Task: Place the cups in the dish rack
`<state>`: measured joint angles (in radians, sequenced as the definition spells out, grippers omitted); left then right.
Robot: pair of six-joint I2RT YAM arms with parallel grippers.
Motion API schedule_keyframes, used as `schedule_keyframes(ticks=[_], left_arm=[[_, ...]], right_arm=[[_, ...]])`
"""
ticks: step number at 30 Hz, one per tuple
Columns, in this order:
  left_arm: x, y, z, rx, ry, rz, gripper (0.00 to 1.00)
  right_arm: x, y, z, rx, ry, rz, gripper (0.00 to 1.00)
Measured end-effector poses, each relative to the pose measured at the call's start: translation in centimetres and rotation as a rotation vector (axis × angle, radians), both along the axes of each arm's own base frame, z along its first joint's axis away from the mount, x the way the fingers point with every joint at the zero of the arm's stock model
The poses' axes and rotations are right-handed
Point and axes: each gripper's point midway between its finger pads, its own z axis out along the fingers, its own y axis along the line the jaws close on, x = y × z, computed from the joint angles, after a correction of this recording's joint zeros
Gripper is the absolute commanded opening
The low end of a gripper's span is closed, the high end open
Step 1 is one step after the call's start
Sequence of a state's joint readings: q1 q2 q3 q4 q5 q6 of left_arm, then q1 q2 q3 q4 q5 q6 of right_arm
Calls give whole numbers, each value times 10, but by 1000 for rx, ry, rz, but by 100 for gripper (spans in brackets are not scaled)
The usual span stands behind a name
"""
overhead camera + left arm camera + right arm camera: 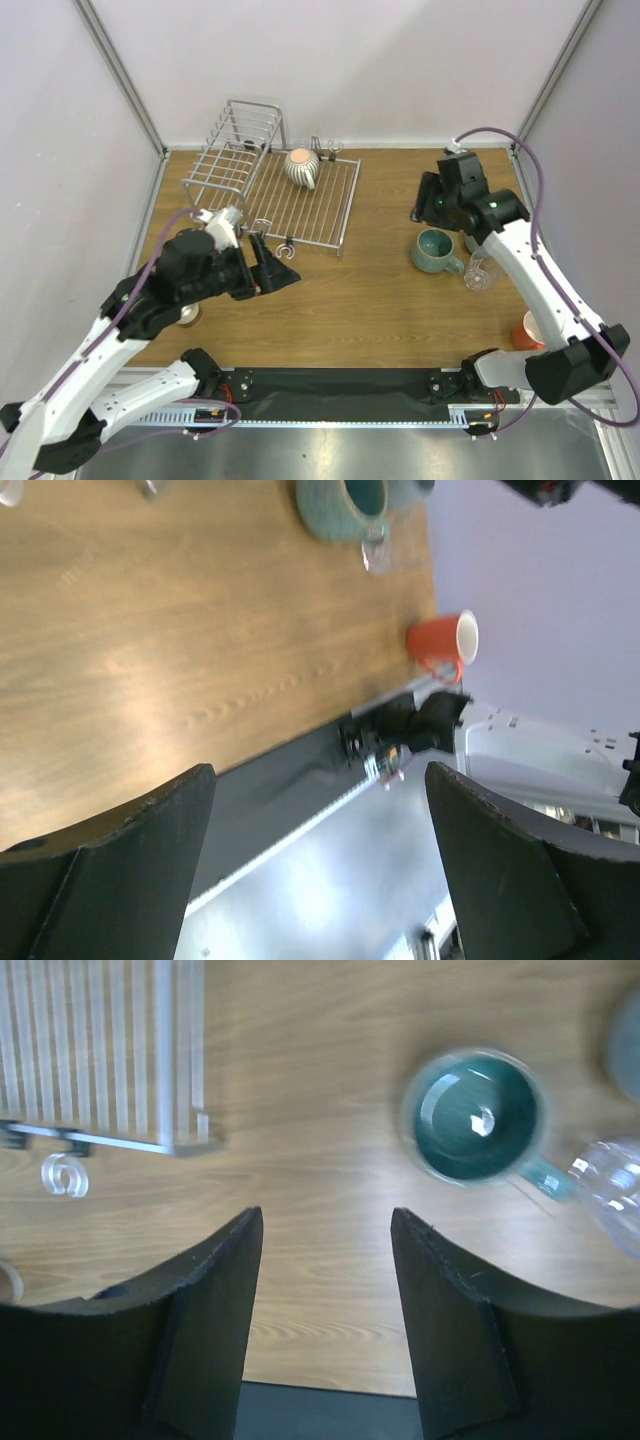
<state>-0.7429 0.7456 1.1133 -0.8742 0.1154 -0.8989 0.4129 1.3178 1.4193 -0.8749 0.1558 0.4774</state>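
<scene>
The silver wire dish rack (268, 190) stands at the back left, with a ribbed grey-white cup (302, 168) on its flat grid. A teal mug (435, 250) stands upright on the table at the right, and a clear glass (481, 270) lies beside it. An orange-red cup (528, 330) is near the right front edge. My right gripper (428, 205) is open and empty, raised just behind the teal mug (478, 1115). My left gripper (283, 272) is open and empty, in front of the rack and pointing right. The left wrist view shows the teal mug (345, 505) and the orange-red cup (443, 643).
A small brownish cup (188, 315) shows partly under the left arm near the front edge. A grey rounded thing (625, 1040) sits at the right edge of the right wrist view, next to the glass (610, 1185). The rack's corner (110, 1050) lies at that view's upper left.
</scene>
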Motion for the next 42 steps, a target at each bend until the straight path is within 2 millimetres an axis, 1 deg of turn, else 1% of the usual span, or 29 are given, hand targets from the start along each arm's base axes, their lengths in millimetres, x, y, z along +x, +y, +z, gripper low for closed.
schedule_keyframes(ticks=[1, 3, 5, 6, 9, 13, 17, 22, 28, 33, 42], left_arm=[[-1, -5, -4, 0, 19, -17, 92], [0, -14, -6, -10, 45, -45, 92], [0, -21, -5, -27, 57, -69, 92], [-1, -23, -3, -38, 56, -80, 90], [-2, -29, 5, -74, 45, -104, 89], [-8, -30, 10, -111, 41, -122, 89], [-15, -25, 8, -131, 38, -119, 89], [-23, -17, 6, -149, 47, -107, 88], [-23, -17, 3, -140, 68, -102, 87], [-20, -21, -4, -122, 92, -102, 86], [-7, -32, -28, -42, 179, -97, 84]], right_arm=[[-6, -9, -3, -5, 16, -10, 59], [-13, -19, -6, -16, 37, -11, 59], [-13, -27, -8, -29, 44, -14, 57], [-13, -30, -10, -34, 49, -16, 57], [-12, -44, -20, -49, 80, -40, 56], [-10, -68, -44, -60, 153, -96, 57], [-8, -82, -66, -79, 218, -126, 58], [-4, -92, -82, -96, 265, -132, 58], [-1, -105, -95, -99, 292, -147, 57], [5, -103, -107, -94, 316, -127, 58], [9, -102, -127, -98, 356, -113, 57]])
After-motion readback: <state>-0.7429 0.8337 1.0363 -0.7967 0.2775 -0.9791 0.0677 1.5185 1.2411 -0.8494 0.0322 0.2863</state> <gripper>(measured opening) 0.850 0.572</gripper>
